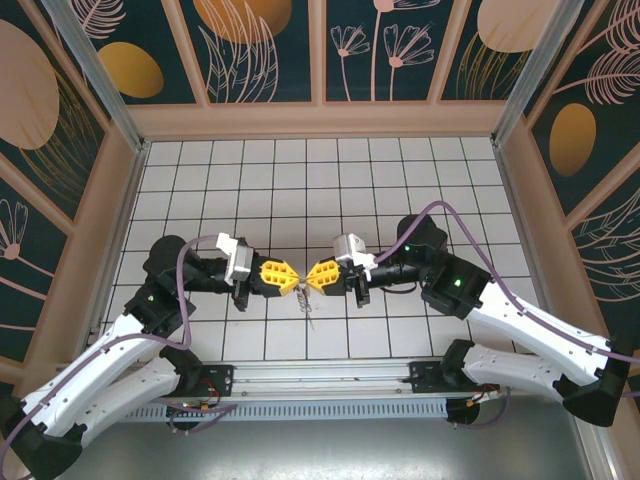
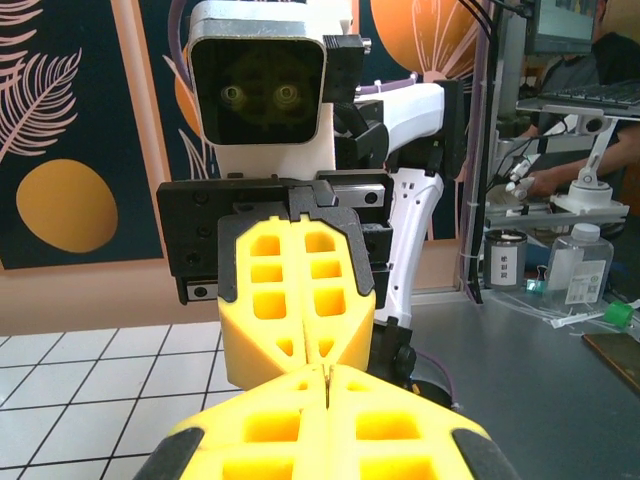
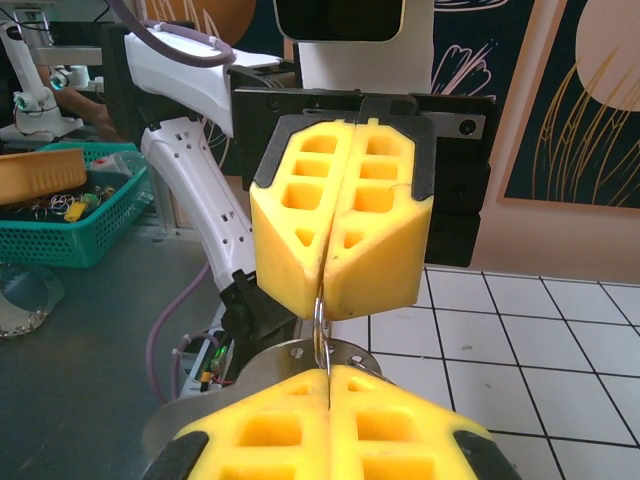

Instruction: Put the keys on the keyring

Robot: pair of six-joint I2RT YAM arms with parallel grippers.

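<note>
Tips meet mid-table: left gripper (image 1: 289, 275) points to 3 o'clock, right gripper (image 1: 319, 275) to 9 o'clock. Both claws are pressed together on the keyring (image 3: 318, 320), a thin loop bridging their seams. A silvery piece (image 1: 305, 300) dangles toward 6 o'clock; key or ring part, cannot tell. Risk: the hold is at the very fingertips, so a twist or opposing pull could slip or bend the loop and drop it onto the table (image 1: 400, 180).

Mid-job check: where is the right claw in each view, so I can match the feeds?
Top external: right claw, centre, pointing left, facing the left claw.
Left wrist: the upper yellow claw, facing the camera.
Right wrist: bottom centre.
Shared landmark: white tiled table.
</note>
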